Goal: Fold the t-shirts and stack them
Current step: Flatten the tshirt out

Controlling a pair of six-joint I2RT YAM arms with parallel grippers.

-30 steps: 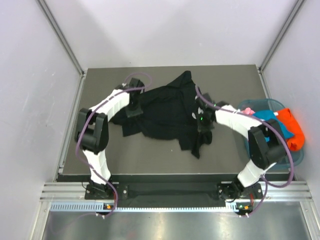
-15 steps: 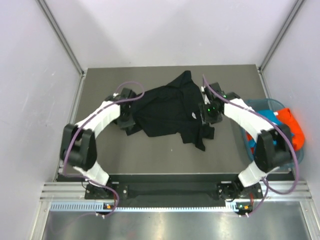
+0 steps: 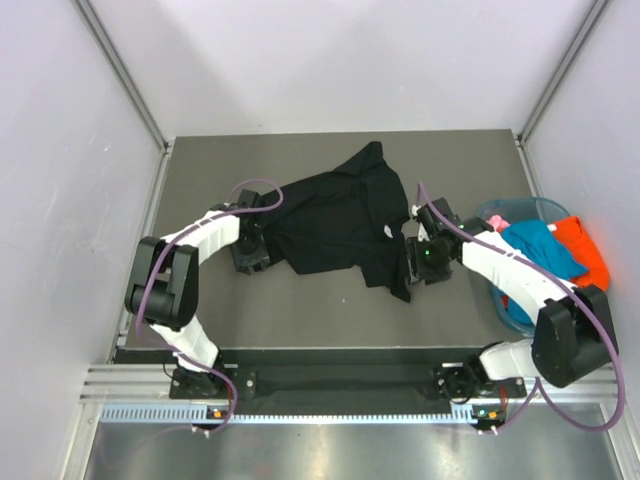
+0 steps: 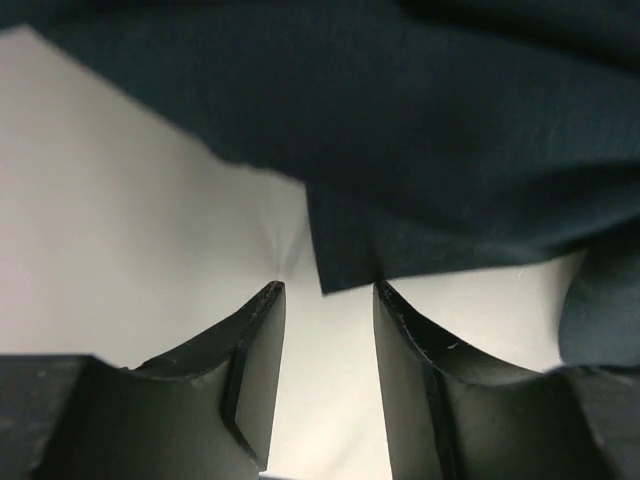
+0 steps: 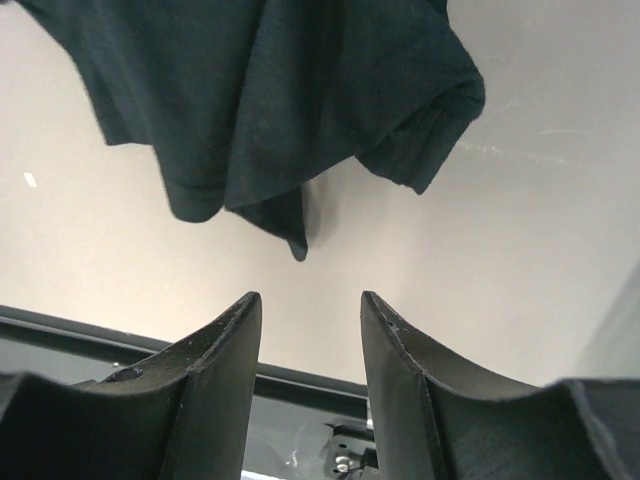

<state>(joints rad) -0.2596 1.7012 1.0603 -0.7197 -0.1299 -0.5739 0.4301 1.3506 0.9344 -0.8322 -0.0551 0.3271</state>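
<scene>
Black shirt (image 3: pixel 340 215): crumpled, outline hard to trace.
Left gripper (image 4: pixel 328 300): fingers apart, empty; hem corner at tips.
Right gripper (image 5: pixel 310 300): fingers apart, empty.
Basket (image 3: pixel 530 202): partly behind right arm.

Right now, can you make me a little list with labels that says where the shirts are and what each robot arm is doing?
Black t-shirt: lying rumpled on the table, not folded
Left end effector: open, empty, with a corner of the shirt just ahead of it
Right end effector: open, empty, by the shirt's right edge
Basket: at the table's right edge
In the basket: teal t-shirt, orange t-shirt, a bit of pink cloth
Stack: none started
</scene>
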